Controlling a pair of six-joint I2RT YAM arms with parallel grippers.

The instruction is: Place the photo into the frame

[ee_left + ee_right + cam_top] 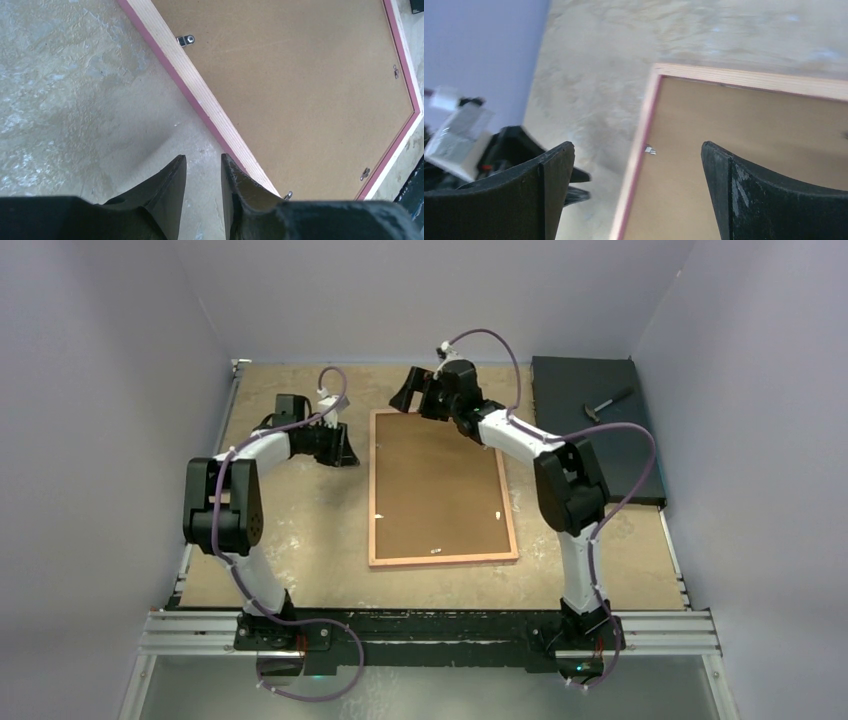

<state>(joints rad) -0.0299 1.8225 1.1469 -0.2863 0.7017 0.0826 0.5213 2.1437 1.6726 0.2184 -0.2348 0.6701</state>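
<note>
Frame (445, 559) holds backing board (440, 485), seemingly seated; left claw (203, 158) and right claw (638, 146) apart, empty.

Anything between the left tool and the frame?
Nothing: just a strip of bare table between left tool and frame, seen in the top view.

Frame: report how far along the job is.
Looks done: backing board sits inside the frame, which lies back up. In hand: nothing; left gripper and right gripper are open, empty, off the frame. Left: the photo is not visible, so confirm it is under the board.
</note>
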